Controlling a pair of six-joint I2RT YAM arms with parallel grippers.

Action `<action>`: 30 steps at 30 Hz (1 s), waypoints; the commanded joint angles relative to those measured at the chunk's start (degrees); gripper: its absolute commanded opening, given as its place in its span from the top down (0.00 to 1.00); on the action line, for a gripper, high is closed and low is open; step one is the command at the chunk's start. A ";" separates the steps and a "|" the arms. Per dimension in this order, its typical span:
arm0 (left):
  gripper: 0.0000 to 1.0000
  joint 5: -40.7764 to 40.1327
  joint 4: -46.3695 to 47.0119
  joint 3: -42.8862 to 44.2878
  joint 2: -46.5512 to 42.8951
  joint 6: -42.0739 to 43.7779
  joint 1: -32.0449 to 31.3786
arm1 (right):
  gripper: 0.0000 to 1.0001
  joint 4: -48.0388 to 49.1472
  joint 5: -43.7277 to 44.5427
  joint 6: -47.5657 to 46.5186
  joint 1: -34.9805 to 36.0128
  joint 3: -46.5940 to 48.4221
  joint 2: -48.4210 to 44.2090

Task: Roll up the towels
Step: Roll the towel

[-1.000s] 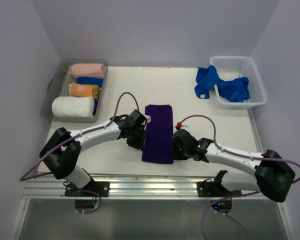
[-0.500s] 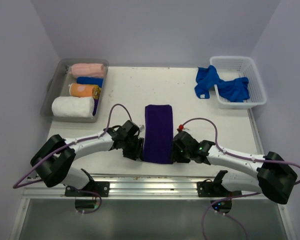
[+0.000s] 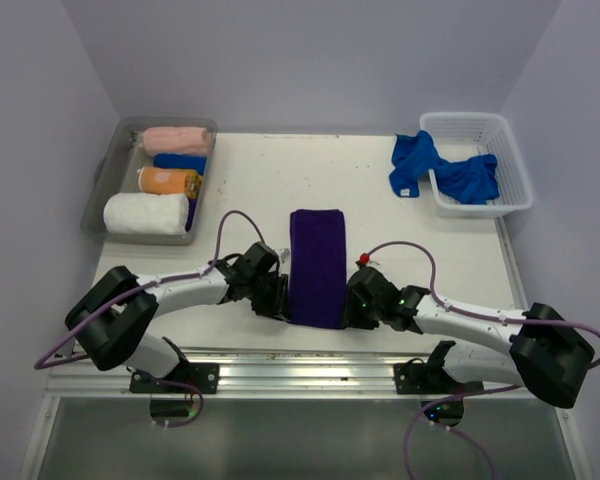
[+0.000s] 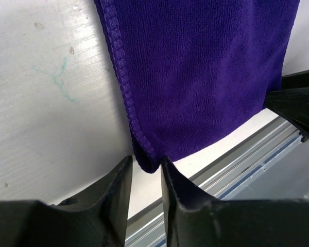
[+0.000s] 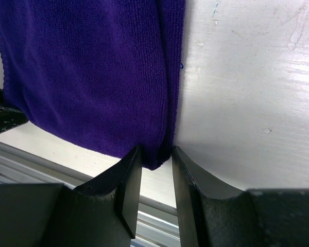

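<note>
A purple towel (image 3: 317,265), folded into a long strip, lies flat at the table's middle, its near end close to the front edge. My left gripper (image 3: 279,306) stands at its near left corner. In the left wrist view the purple towel (image 4: 195,77) has that corner between the tips of my left gripper (image 4: 147,163), with a thin gap still showing. My right gripper (image 3: 351,308) stands at the near right corner. In the right wrist view the towel (image 5: 92,77) reaches between the tips of my right gripper (image 5: 155,154), which stand narrowly apart and do not squeeze it.
A grey tray (image 3: 100,190) at the back left holds rolled towels: white (image 3: 145,213), orange (image 3: 168,181), blue (image 3: 180,160), pink (image 3: 175,140). A white basket (image 3: 515,165) at the back right holds crumpled blue towels (image 3: 420,160). A metal rail (image 3: 300,372) runs along the front edge.
Both grippers have moved along the towel's long sides toward me, the last little way to its near corners. The towel has stayed in place.
</note>
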 commanded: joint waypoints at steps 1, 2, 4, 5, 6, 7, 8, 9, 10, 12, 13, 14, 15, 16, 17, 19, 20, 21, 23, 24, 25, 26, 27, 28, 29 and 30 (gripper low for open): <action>0.69 -0.38 2.96 -1.20 1.49 -1.06 0.06 | 0.67 1.53 -0.06 1.36 0.37 -0.71 -0.18; 0.72 -0.46 2.96 -1.11 1.49 -1.15 0.06 | 0.67 1.27 0.11 1.54 0.37 -0.62 -0.44; 0.75 -0.55 2.96 -1.20 1.66 -1.15 0.15 | 0.66 0.48 0.38 1.71 0.37 -0.53 -1.23; 0.80 -0.55 2.96 -1.29 1.66 -1.33 0.07 | 0.66 0.21 0.47 1.89 0.37 -0.62 -2.02; 0.81 -0.73 2.87 -1.37 1.84 -1.33 0.06 | 0.65 -0.57 0.81 2.06 0.29 -0.53 -2.46; 0.83 -0.73 2.79 -1.46 1.84 -1.50 0.06 | 0.65 -0.93 0.99 2.24 0.37 -0.53 -2.82; 0.85 -0.73 2.96 -1.55 2.01 -1.51 0.15 | 0.64 -1.20 1.17 2.50 0.37 -0.70 -3.78; 0.87 -0.73 2.96 -1.72 1.93 -1.59 0.07 | 0.64 -1.46 1.26 2.59 0.37 -0.97 -4.22; 0.87 -0.73 2.96 -1.81 1.93 -1.68 0.06 | 0.64 -1.37 1.08 2.77 0.37 -1.14 -4.75; 0.94 -0.73 3.14 -1.99 2.01 -1.77 0.15 | 0.64 -1.29 0.73 2.77 0.29 -1.50 -5.19; 0.94 -0.73 3.14 -1.99 2.19 -1.86 0.07 | 0.64 -1.02 0.73 2.68 0.46 -1.58 -5.19; 0.95 -0.64 3.31 -2.08 2.19 -2.03 0.06 | 0.64 -0.85 0.73 2.68 0.46 -1.76 -4.93; 0.96 -0.64 3.40 -2.08 2.19 -2.03 0.06 | 0.64 -0.67 0.29 2.68 0.46 -1.85 -4.41; 0.96 -0.55 3.40 -2.08 2.19 -1.95 0.15 | 0.64 0.03 -0.06 2.51 0.46 -1.76 -3.97; 0.99 -0.55 3.31 -2.08 2.19 -2.03 0.07 | 0.65 0.47 -0.32 2.42 0.63 -1.93 -3.70; 0.99 -0.55 3.23 -2.08 2.10 -1.86 0.06 | 0.65 1.43 -0.85 2.42 0.90 -1.94 -2.56; 1.00 -0.55 3.23 -2.08 2.19 -1.94 0.06 | 0.67 1.70 -0.85 2.42 0.90 -1.94 -2.12; 1.00 -0.55 3.23 -2.08 2.10 -2.03 0.06 | 0.69 1.88 -0.94 2.42 1.16 -2.02 -1.77; 1.00 -0.64 3.05 -2.08 1.93 -2.03 0.15 | 0.76 2.14 -0.85 2.68 1.25 -2.11 -0.98; 1.00 -0.64 3.05 -1.99 1.93 -2.03 0.07 | 0.79 2.32 -0.85 2.77 1.34 -2.11 -0.97; 1.00 -0.73 2.96 -1.99 1.84 -2.21 0.06 | 0.82 2.14 -0.68 2.86 1.34 -2.11 -1.06; 1.00 -0.64 2.87 -1.99 1.67 -2.12 0.06 | 0.89 1.97 -0.33 2.77 1.34 -1.76 -1.67; 1.00 -0.73 2.70 -1.90 1.23 -2.21 0.06 | 0.93 1.53 0.11 2.86 1.34 -1.59 -2.03; 1.00 -0.82 2.35 -1.81 0.96 -2.21 0.06 | 0.96 0.31 0.64 2.86 1.43 -1.24 -2.55; 1.00 -1.17 1.48 -1.55 0.61 -2.21 0.15 | 1.00 -0.31 1.77 2.68 1.43 -0.54 -3.69; 1.00 -1.17 1.03 -1.12 -0.17 -2.21 0.07 | 1.00 -1.88 2.39 2.51 1.34 -0.01 -4.13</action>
